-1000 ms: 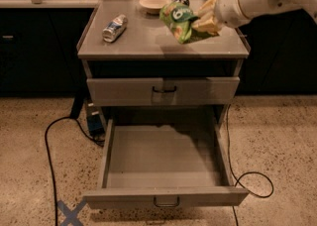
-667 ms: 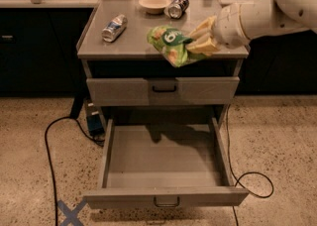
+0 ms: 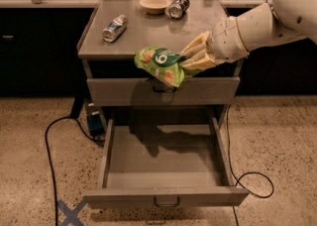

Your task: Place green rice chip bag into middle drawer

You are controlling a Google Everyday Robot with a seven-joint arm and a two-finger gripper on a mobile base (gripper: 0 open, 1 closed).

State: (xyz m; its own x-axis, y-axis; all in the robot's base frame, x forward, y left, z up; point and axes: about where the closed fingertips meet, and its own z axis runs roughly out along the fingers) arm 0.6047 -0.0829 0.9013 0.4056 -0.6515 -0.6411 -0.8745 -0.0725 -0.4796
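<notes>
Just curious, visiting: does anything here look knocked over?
Two cans lie on their sides on the cabinet: silver-blue can at left, dark can by the bowl. The gripper holds the green rice chip bag over the middle drawer.

You're getting one half-readable mark here: the green rice chip bag (image 3: 159, 64) is showing big white lettering, and a single character is reading like a "6" or a "9", with the rest creased out of view. The gripper (image 3: 190, 59), centre right of the frame, is pinching that bag's right edge. A blue tape X (image 3: 69, 213) is showing at lower left. Labels on the silver-blue can (image 3: 114, 27) and the dark can (image 3: 177, 7), upper middle, are coming out too small to read.
</notes>
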